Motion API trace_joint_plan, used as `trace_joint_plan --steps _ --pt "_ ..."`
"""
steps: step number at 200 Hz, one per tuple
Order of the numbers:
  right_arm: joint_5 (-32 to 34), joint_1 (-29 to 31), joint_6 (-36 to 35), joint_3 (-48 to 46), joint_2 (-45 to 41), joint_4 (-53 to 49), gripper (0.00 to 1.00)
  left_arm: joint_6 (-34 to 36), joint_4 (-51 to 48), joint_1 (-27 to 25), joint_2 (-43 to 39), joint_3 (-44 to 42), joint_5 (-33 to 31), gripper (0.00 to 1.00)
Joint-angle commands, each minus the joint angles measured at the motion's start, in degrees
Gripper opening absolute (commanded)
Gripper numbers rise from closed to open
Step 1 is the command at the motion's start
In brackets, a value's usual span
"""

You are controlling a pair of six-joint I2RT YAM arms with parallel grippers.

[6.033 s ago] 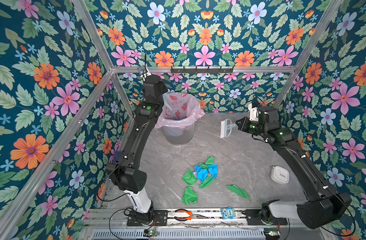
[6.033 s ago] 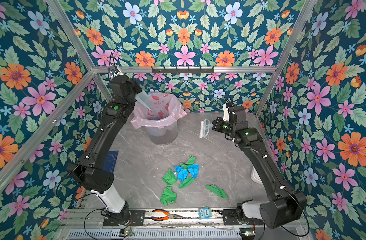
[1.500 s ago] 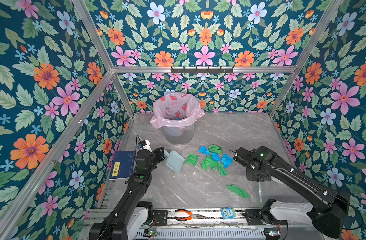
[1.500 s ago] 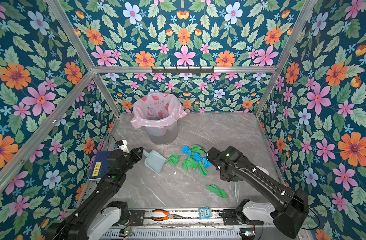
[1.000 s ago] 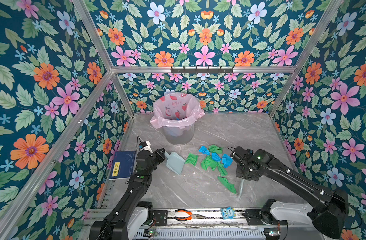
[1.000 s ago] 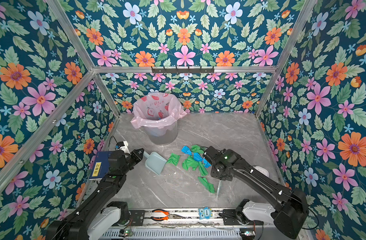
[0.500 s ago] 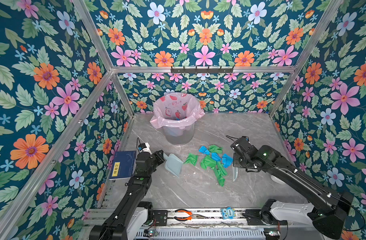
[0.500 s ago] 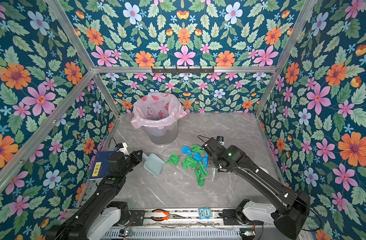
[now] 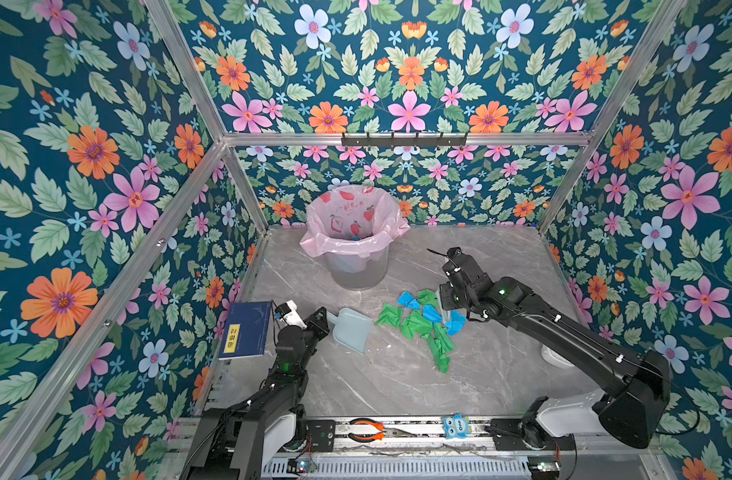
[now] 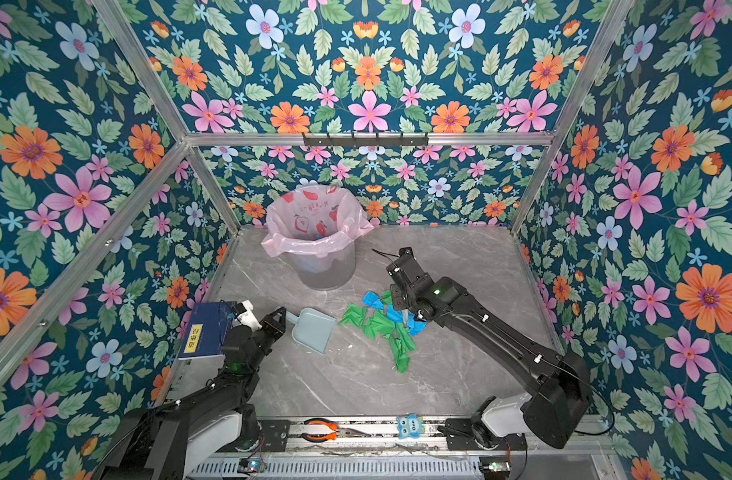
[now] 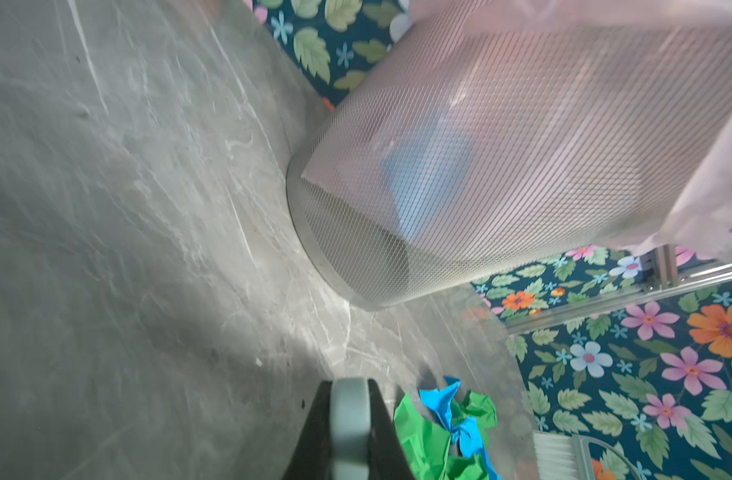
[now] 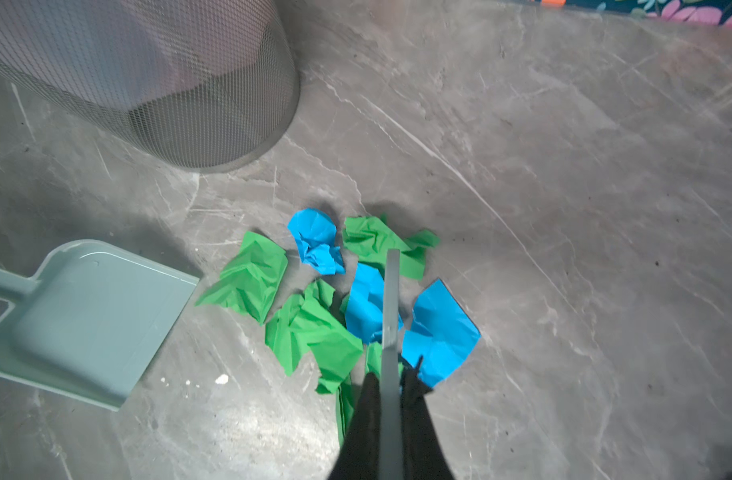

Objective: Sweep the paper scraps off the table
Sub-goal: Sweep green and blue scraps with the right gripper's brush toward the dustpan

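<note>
The stray green scrap now joins the paper scraps [image 12: 310, 328] on the table [image 12: 563, 208], just beside the dustpan [image 12: 86, 316] clamped by the left gripper [image 11: 349, 395], so the right gripper [image 12: 391, 374], closed on the brush [image 12: 391, 291], can push them in.

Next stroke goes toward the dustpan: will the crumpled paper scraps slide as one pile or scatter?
The paper scraps are thin and crumpled, so probably light: likely to tumble, not slide. They lie as separate pieces on the table, so some may escape round the brush.
</note>
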Motion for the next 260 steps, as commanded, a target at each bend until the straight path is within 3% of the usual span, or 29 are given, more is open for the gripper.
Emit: trace_joint_plan --steps 1,42,85,121,173,260 --pt "-2.9 -0.5 -3.9 0.2 1.3 4.9 0.00 -0.8 10.2 0.1 -0.3 -1.3 -5.6 0.00" --pt "-5.9 -0.8 -5.8 1.1 2.9 5.0 0.00 -0.1 21.0 0.1 7.1 -1.6 -7.6 0.00" --pt "-9.3 -1.1 -7.2 2.6 4.5 2.3 0.00 -5.6 43.5 -0.1 28.1 -0.2 -3.7 0.00" --pt "-10.8 -1.6 -6.7 2.0 6.6 2.5 0.00 -3.5 43.0 -4.1 32.5 3.1 -5.7 0.00" --pt "-8.2 -1.8 -5.2 3.3 10.2 1.1 0.00 -4.6 43.1 -5.6 37.0 4.6 -6.2 0.00" --pt "-10.0 -1.8 -2.7 6.4 14.5 3.0 0.00 -5.4 43.3 -7.8 42.6 8.1 -5.7 0.00"
